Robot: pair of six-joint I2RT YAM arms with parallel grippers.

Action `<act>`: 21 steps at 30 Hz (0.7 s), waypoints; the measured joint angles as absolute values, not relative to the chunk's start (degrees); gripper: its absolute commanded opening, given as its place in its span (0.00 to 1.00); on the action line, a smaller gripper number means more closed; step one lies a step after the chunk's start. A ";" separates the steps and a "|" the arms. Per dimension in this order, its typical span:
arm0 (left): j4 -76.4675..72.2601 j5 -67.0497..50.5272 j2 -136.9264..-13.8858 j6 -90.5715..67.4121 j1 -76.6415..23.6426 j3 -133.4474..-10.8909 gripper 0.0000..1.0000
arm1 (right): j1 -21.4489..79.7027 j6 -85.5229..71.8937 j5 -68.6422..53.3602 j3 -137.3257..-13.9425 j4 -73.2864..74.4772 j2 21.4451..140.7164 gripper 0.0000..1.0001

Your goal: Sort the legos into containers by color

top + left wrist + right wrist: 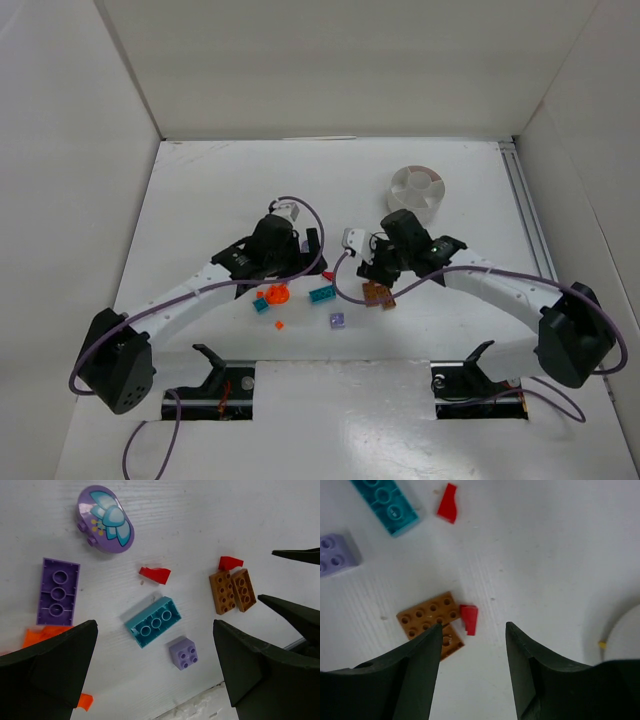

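Note:
Loose legos lie on the white table. The left wrist view shows a teal brick (pixel 153 621), a lilac square brick (pixel 183 653), a purple plate (pixel 58 591), a purple oval piece (pixel 105 519), two red bits (pixel 155 575), brown plates (pixel 232 591) and orange pieces (pixel 42 635). My left gripper (pixel 154 640) hangs wide open above the teal and lilac bricks, holding nothing. My right gripper (pixel 474 627) is open over a small red bit (pixel 469 619) beside the brown plates (pixel 429 615); its left finger covers part of them. The white compartment dish (pixel 418 190) stands behind the right arm.
From above, the legos cluster between the arms: orange (pixel 277 294), teal (pixel 321 293), lilac (pixel 337 320), brown (pixel 377 293). White walls enclose the table on three sides. A metal rail (pixel 525 215) runs along the right. The dish rim (pixel 625 635) shows at the right wrist view's edge.

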State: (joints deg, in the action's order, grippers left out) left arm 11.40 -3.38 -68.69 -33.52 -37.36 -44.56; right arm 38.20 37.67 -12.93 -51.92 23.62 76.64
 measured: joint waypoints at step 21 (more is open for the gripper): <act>11.35 -0.93 -72.38 -35.14 -43.90 -44.36 1.00 | 37.82 35.77 -7.49 -48.29 19.84 86.80 0.56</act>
